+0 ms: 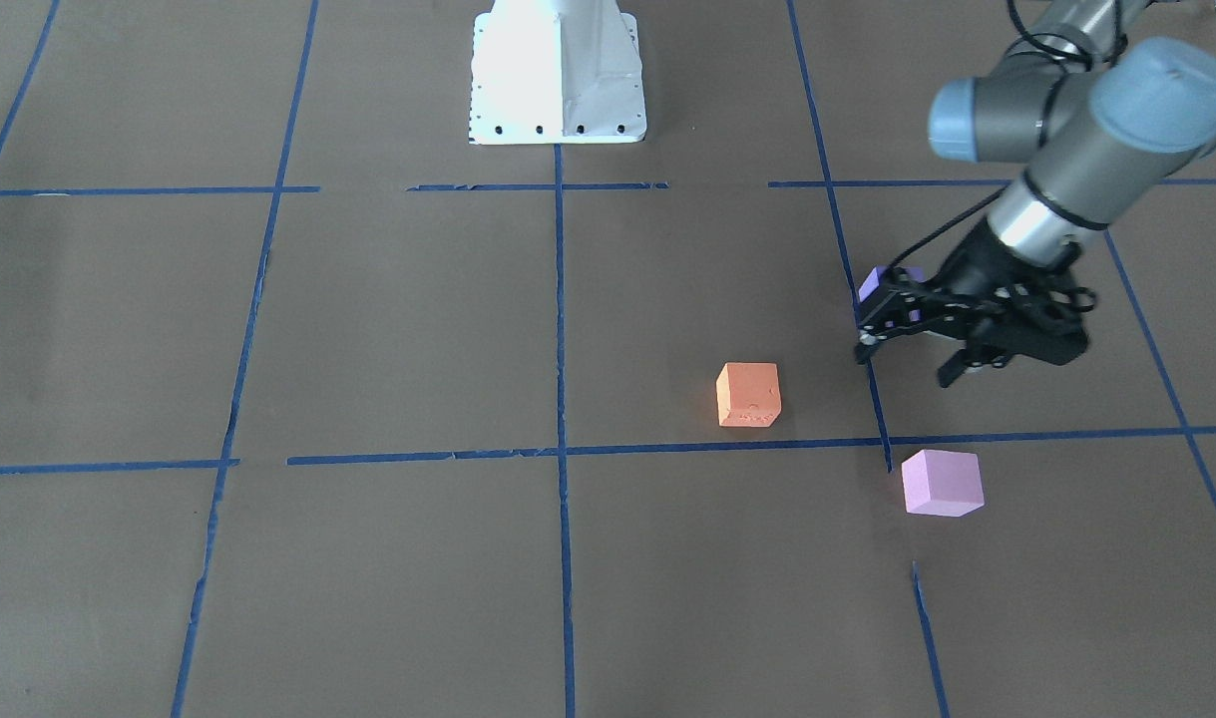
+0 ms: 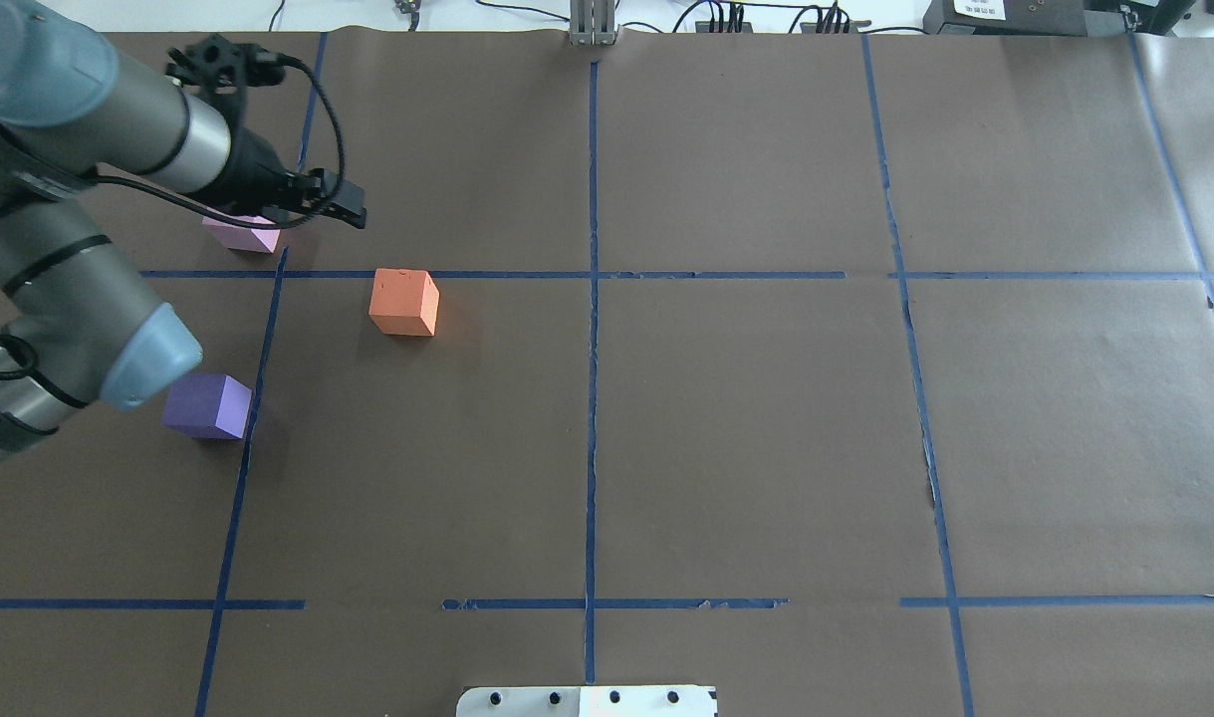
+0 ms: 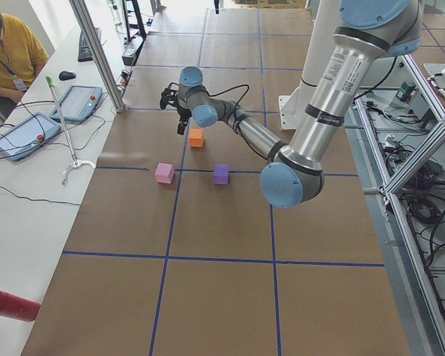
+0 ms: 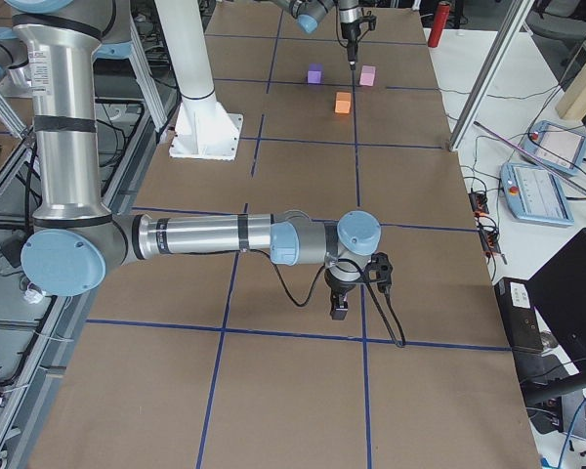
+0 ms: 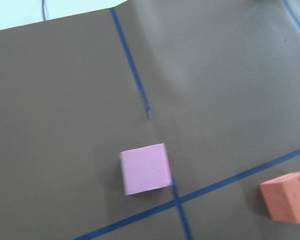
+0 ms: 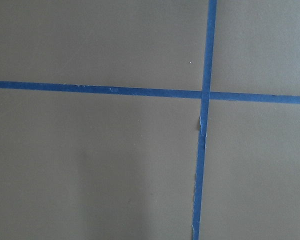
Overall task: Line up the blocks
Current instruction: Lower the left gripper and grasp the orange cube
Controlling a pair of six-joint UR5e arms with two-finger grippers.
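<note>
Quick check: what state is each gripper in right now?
Left gripper: open, holding nothing.
Right gripper: holding nothing; cannot tell if open or closed, as it shows only in a side view.

the orange block [image 1: 748,395], pink block [image 1: 942,483] and purple block [image 2: 207,406] look matte, foam-like, on dull brown paper [image 1: 398,329].

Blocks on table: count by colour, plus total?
orange block: 1
violet-purple block: 1
pale pink block: 1
Total: 3
</note>
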